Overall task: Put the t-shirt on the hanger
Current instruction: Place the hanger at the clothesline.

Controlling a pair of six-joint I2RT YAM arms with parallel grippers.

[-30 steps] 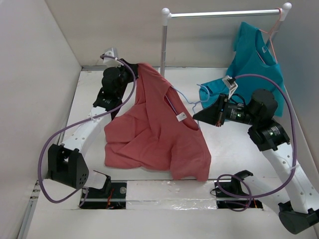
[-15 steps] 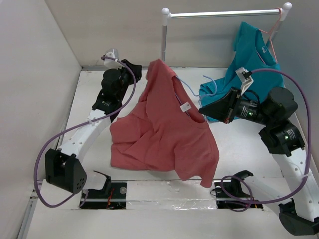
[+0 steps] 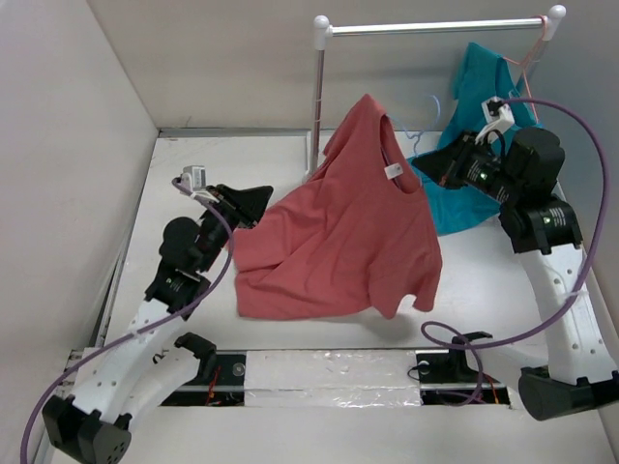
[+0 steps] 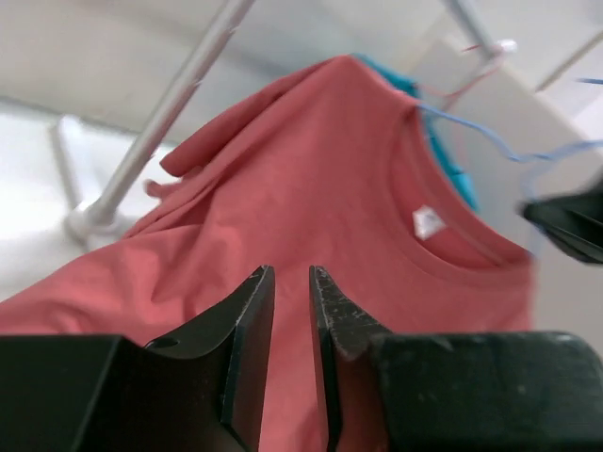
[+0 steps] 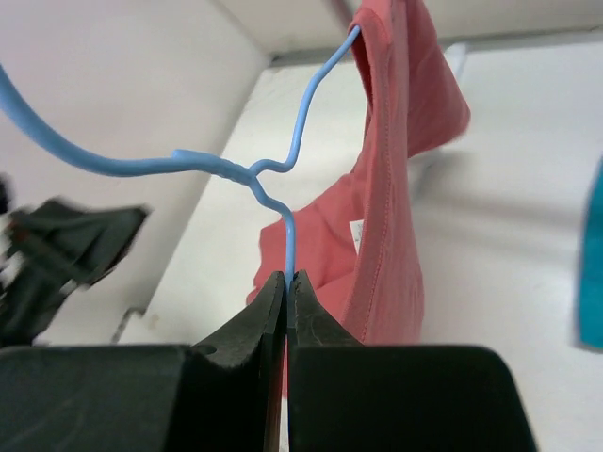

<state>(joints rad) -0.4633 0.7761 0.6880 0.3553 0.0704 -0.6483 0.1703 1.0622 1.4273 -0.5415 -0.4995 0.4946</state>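
Right gripper (image 5: 285, 278) clamping hanger (image 5: 207, 165), left gripper (image 4: 290, 275) narrowly parted, t-shirt (image 3: 338, 232) label (image 4: 429, 221) unreadable.

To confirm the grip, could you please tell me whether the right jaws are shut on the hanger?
Yes, the right wrist view shows the right jaws pinched together on the hanger wire just below its twist.

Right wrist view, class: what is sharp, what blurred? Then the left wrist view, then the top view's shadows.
Right wrist view: hanger crisp above the jaws, teal t-shirt blurred at the edge. Left wrist view: jaws dark and sharp, salmon t-shirt and neck label softer. Top view: even light, soft shadow on the table under the shirt.
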